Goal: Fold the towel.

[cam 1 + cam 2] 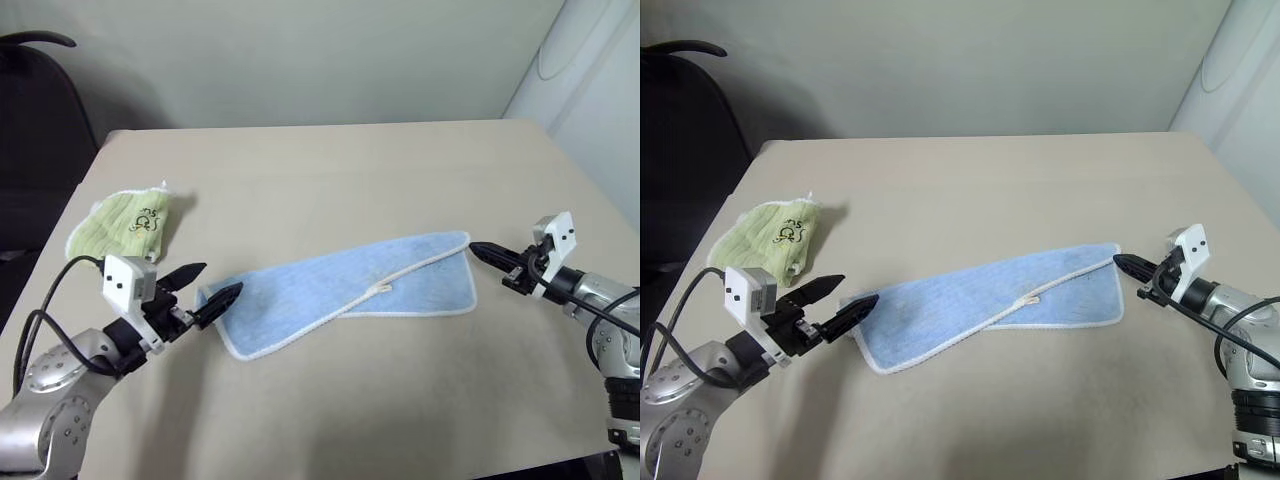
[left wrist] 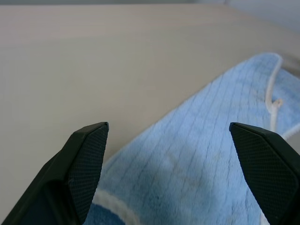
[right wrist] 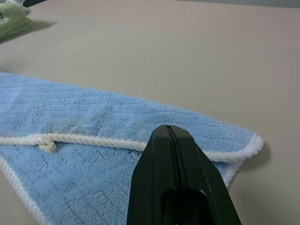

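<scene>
Two claws are flanking the towel (image 1: 350, 290): left claw (image 1: 208, 285) spread wide, right claw (image 1: 478, 250) clenched empty.

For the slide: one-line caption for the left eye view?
Left gripper open at one end of the folded towel, right gripper shut at the other.

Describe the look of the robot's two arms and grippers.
Both arms are silver-grey metal with rounded, bolted joint housings and loose black cables. Each wrist carries a small white box with dark dots. The left gripper and right gripper each have two black, tapered, pointed fingers; the left gripper's pads show a fine cross-hatched texture.
</scene>
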